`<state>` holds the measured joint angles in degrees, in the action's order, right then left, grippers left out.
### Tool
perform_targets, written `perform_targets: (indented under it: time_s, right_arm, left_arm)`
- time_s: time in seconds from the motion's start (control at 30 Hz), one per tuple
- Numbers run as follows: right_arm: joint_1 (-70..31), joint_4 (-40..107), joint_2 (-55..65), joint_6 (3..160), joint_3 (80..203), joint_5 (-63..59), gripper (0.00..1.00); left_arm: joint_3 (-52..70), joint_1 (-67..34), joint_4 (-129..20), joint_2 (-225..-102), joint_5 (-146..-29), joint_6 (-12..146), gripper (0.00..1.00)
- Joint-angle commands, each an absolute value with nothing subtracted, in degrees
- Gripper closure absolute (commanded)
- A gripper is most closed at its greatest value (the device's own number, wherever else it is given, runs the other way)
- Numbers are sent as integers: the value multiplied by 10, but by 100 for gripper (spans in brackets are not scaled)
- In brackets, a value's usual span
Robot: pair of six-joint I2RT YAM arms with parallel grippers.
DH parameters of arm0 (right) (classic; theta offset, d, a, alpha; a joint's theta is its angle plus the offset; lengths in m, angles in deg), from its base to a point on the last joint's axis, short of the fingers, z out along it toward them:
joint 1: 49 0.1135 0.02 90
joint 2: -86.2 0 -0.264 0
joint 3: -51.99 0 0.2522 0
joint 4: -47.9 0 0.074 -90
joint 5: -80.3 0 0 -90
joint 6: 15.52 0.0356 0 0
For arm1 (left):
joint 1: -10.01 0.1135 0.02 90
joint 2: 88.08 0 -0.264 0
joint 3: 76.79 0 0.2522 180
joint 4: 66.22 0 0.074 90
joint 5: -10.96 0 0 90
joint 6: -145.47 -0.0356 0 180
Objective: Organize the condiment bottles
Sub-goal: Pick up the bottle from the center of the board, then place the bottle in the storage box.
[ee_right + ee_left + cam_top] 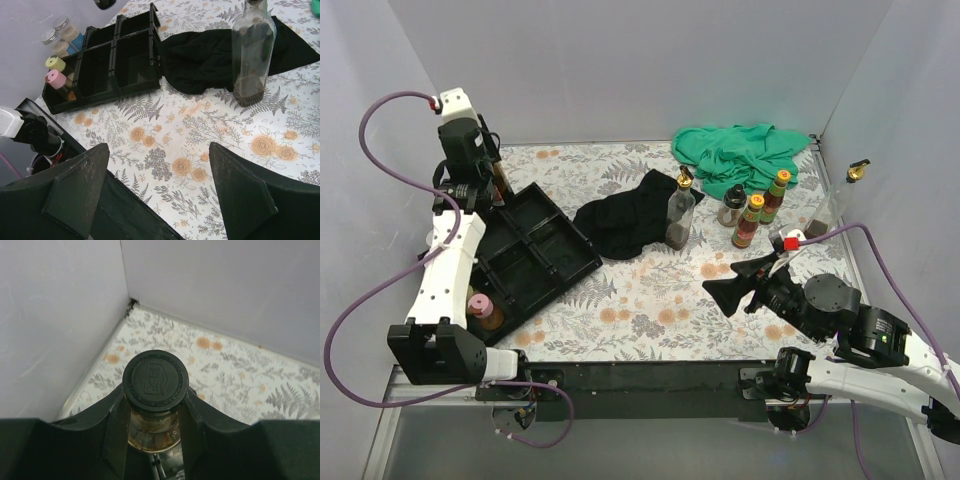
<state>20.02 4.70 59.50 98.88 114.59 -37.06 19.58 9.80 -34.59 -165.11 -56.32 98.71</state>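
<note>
**Desk:** Which step is this?

**Photographer:** Loading, I'd judge. The black tray (535, 255), centre left in the overhead view, holds a pink-lidded shaker (478, 303) at its near end. At upper left, the left claw (156, 425) is clamped on the neck of the black-capped sauce bottle (156, 382), beside the corner. The right claw (160, 185), lower right, gapes wide and holds nothing.

**Desk:** And next?

**Photographer:** Probably carrying that bottle upright over the tray wall into a free compartment. The gold-spouted bottle (680, 215) at centre and the red sauces (750, 220) at right wait loose.

**Desk:** The setting?

**Photographer:** Plain grey walls (620, 70) box in a floral tabletop (650, 300), with a black cloth (630, 220) at centre and a green cloth (745, 150) at upper right.
</note>
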Motion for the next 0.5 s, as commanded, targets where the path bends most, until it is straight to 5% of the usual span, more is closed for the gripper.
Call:
perform_targets:
  time_s: [0.0,0.47]
  right_arm:
    - [199,72,604,990,1144,-364,11]
    - [200,71,596,998,1144,-353,11]
  left_arm:
    - [146,99,-408,-1588,-571,989,100]
    - [66,153,-426,-1549,-557,984,100]
